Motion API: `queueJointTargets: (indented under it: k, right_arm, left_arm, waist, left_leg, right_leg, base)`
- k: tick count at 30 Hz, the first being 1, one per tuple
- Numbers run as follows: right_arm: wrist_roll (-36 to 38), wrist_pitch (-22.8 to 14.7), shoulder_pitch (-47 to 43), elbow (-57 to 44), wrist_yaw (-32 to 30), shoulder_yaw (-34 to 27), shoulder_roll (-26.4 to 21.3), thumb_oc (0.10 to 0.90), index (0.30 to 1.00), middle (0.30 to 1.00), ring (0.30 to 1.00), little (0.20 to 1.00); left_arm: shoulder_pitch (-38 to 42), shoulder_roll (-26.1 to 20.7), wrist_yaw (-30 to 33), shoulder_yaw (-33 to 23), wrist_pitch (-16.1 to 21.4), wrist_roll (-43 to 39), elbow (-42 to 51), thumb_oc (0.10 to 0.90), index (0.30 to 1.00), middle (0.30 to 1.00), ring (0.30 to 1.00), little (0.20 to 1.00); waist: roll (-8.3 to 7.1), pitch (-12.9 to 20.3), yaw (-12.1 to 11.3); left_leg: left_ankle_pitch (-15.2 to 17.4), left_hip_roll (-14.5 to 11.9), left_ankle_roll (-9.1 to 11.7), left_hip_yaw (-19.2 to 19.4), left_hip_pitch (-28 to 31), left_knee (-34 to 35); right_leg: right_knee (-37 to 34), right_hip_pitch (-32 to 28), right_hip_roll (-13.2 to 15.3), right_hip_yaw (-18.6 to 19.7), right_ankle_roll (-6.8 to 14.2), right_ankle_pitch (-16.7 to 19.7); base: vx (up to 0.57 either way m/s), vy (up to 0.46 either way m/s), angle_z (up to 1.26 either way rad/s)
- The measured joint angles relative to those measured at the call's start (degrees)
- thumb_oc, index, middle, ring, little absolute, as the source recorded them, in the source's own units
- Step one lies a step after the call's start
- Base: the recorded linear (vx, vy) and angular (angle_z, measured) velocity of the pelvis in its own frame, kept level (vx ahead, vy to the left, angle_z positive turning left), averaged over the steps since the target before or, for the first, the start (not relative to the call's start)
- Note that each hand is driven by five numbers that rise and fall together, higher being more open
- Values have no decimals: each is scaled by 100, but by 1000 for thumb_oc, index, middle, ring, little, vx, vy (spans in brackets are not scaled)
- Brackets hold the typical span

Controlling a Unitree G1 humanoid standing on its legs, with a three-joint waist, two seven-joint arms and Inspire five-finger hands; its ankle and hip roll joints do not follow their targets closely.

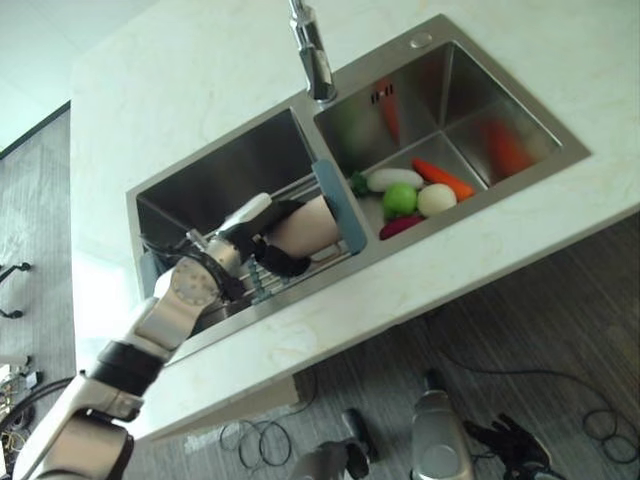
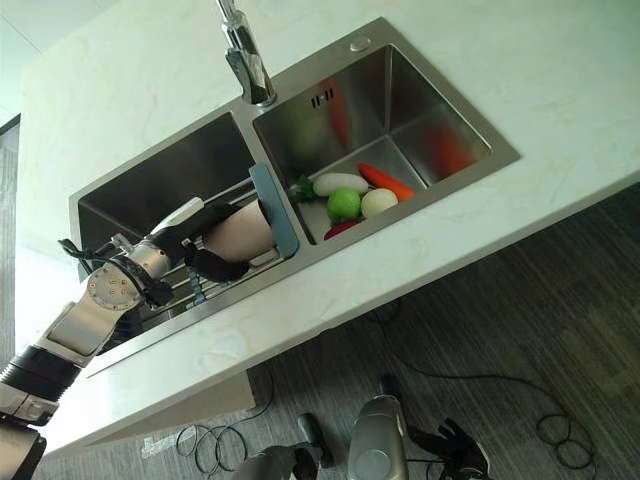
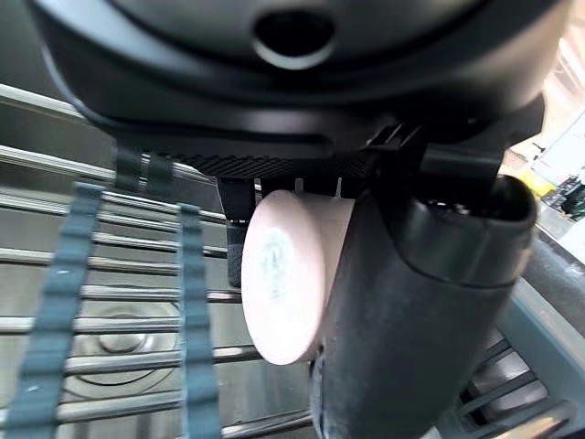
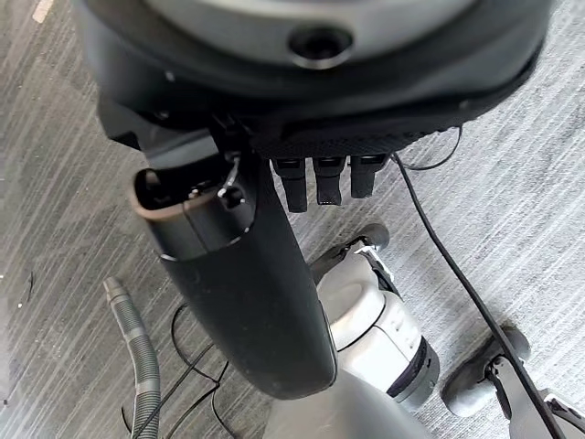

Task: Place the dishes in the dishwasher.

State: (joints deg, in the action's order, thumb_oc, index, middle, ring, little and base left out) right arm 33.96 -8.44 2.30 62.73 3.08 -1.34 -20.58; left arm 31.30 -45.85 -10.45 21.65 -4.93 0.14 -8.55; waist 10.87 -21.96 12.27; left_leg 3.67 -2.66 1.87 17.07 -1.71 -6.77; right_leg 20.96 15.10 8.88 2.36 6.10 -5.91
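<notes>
Clearly the step in hand is the pick-up; the left hand (image 1: pixel 268 240) has its fingers and thumb curled round a pale pink cup (image 1: pixel 305 225), which lies on its side on the wire rack (image 3: pixel 110 320) over the left basin of the sink (image 1: pixel 240 160); next, I judge, it must lift the cup free of the rack without slipping; the cup looks smooth, round and plain; the right hand (image 4: pixel 238 283) hangs relaxed over the floor.
</notes>
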Motion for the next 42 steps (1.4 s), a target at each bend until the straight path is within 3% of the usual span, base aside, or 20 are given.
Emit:
queueJointTargets:
  k: [4, 8, 11, 15, 25, 27, 28, 29, 30, 31, 33, 35, 37, 38, 39, 41, 42]
  right_arm:
    - [-2, -1, -8, -4, 0, 2, 1, 800, 900, 900, 900, 900]
    - [-20, 4, -21, 98, -1, 8, 13, 800, 900, 900, 900, 900]
    - [-128, 8, -46, 285, -25, 71, 126, 800, 900, 900, 900, 900]
    - [-129, 16, 13, 354, -54, 137, 235, 800, 900, 900, 900, 900]
    - [-513, 236, 10, 551, 52, 241, 190, 800, 900, 900, 900, 900]
    - [-870, 117, 272, 554, 69, 225, 58, 800, 900, 900, 900, 900]
    - [-1011, 73, 297, 551, 72, 247, -14, 800, 900, 900, 900, 900]
    - [-1155, 61, 310, 554, 69, 258, -59, 800, 900, 900, 900, 900]
    - [-1177, 78, 277, 580, 68, 250, -77, 800, 900, 900, 900, 900]
    - [-1140, 114, 239, 651, 64, 224, -83, 800, 900, 900, 900, 900]
    - [-925, 114, 198, 737, 60, 35, -177, 800, 900, 900, 900, 900]
    - [-795, 93, 189, 735, 63, -173, -198, 800, 900, 900, 900, 900]
    - [-795, 55, 238, 736, 53, -248, -285, 800, 900, 900, 900, 900]
    - [-795, 23, 300, 740, 47, -457, -199, 800, 900, 900, 900, 900]
    - [-784, 26, 268, 773, 39, -387, -78, 800, 900, 900, 900, 900]
    - [-784, 30, 139, 955, 16, -396, 174, 800, 900, 900, 900, 900]
    - [-783, 32, 135, 959, 7, -397, 218, 800, 900, 900, 900, 900]
  left_arm:
    - [-52, 1, 85, 55, 11, 41, -49, 400, 300, 300, 300, 300]
    - [-111, -1, 362, 66, 307, 311, -32, 400, 300, 300, 300, 300]
    - [-328, -18, 877, 49, 553, 553, 36, 400, 300, 300, 300, 300]
    - [-948, -36, 1378, -303, 699, 585, 251, 400, 300, 300, 300, 300]
    - [-2563, -39, 2720, -2050, 815, 551, 318, 400, 300, 300, 300, 300]
    - [-2860, -17, 2793, -2223, 950, 515, 524, 400, 300, 300, 300, 300]
    - [-2891, 49, 2794, -2284, 1030, 514, 510, 400, 300, 300, 300, 300]
    - [-2917, 208, 2811, -2398, 1136, 510, 516, 400, 300, 300, 300, 300]
    - [-2934, 220, 2856, -2430, 1208, 512, 534, 400, 300, 300, 300, 300]
    - [-2991, 229, 2862, -2456, 1303, 516, 535, 400, 300, 300, 300, 300]
    - [-3036, 247, 2897, -2458, 1398, 521, 513, 400, 300, 300, 300, 300]
    - [-3031, 256, 3072, -2459, 1562, 532, 516, 400, 300, 300, 300, 300]
    - [-2972, 272, 3182, -2466, 1720, 542, 575, 400, 300, 300, 300, 300]
    - [-2785, 326, 3224, -2470, 1817, 561, 593, 400, 300, 300, 300, 300]
    - [-2694, 344, 3343, -2535, 1856, 555, 729, 400, 300, 300, 300, 300]
    - [-2806, 327, 3480, -2748, 1870, 542, 781, 400, 300, 300, 300, 300]
    - [-2844, 327, 3481, -2805, 1867, 535, 780, 400, 300, 300, 300, 300]
  waist:
    - [-7, 2, 0]
    - [-93, 38, -30]
    - [-399, 366, -217]
    - [-520, 629, -462]
    - [-377, 954, -1274]
    - [-260, 979, -1448]
    - [-246, 981, -1490]
    - [-279, 972, -1447]
    - [-351, 953, -1422]
    - [-375, 936, -1560]
    - [-456, 899, -1614]
    - [-559, 903, -1659]
    - [-472, 970, -1573]
    - [-512, 996, -1570]
    - [-642, 989, -1564]
    - [-773, 1013, -1601]
    - [-805, 1011, -1599]
  left_leg:
    - [-3, -3, -3, -10, 88, 15]
    - [-15, -27, 2, -52, 127, 8]
    - [-69, -90, 33, -166, 130, 17]
    - [-135, -160, 100, -415, 123, 13]
    - [-287, -299, 219, -1132, -110, 7]
    - [-483, -445, 296, -1212, -356, 89]
    - [-513, -524, 193, -1026, -368, 263]
    - [-334, -627, 30, -678, -423, 372]
    - [-275, -662, 46, -446, -509, 226]
    - [-265, -753, 164, -306, -527, 7]
    - [-184, -817, 332, -301, -399, -328]
    - [-71, -674, 383, -165, 11, -508]
    - [-119, -508, 221, -124, 316, -369]
    - [-89, -316, 210, -26, 284, -183]
    - [-47, -156, 44, -84, 128, -121]
    - [49, 118, -187, -232, -132, -453]
    - [153, 180, -260, -284, -162, -585]
  right_leg:
    - [-14, -95, -3, -11, 1, 4]
    - [3, -176, -5, -72, -5, 7]
    - [14, -256, 0, -204, -49, -3]
    - [-33, -393, -21, -468, -149, -46]
    - [362, -552, -14, -1167, -366, -409]
    - [446, -566, 28, -1649, -498, -425]
    - [532, -557, 114, -1833, -546, -451]
    - [545, -552, 228, -1947, -593, -424]
    - [508, -542, 382, -2039, -657, -453]
    - [482, -531, 479, -2140, -665, -470]
    - [401, -634, 736, -2444, -584, -425]
    - [360, -678, 1110, -2558, -389, -285]
    - [521, -706, 1314, -2598, -233, -299]
    - [702, -677, 1508, -2606, -222, -287]
    - [606, -626, 1655, -2591, -130, -319]
    - [108, -754, 1523, -2055, -64, -180]
    - [15, -817, 1554, -1975, 2, -81]
  base:
    - [-7, -11, 1]
    - [-30, -56, 6]
    - [-72, -113, 17]
    - [-45, -92, 31]
    - [-19, -86, 41]
    - [-219, 13, 116]
    - [-290, 43, 160]
    - [-230, 77, 158]
    - [-221, 75, 142]
    - [-226, 132, 92]
    - [-211, 156, 88]
    - [-174, 209, 91]
    - [-269, 382, 103]
    - [-160, 342, 136]
    - [-133, 357, 126]
    - [-126, 451, 107]
    - [-77, 337, 72]
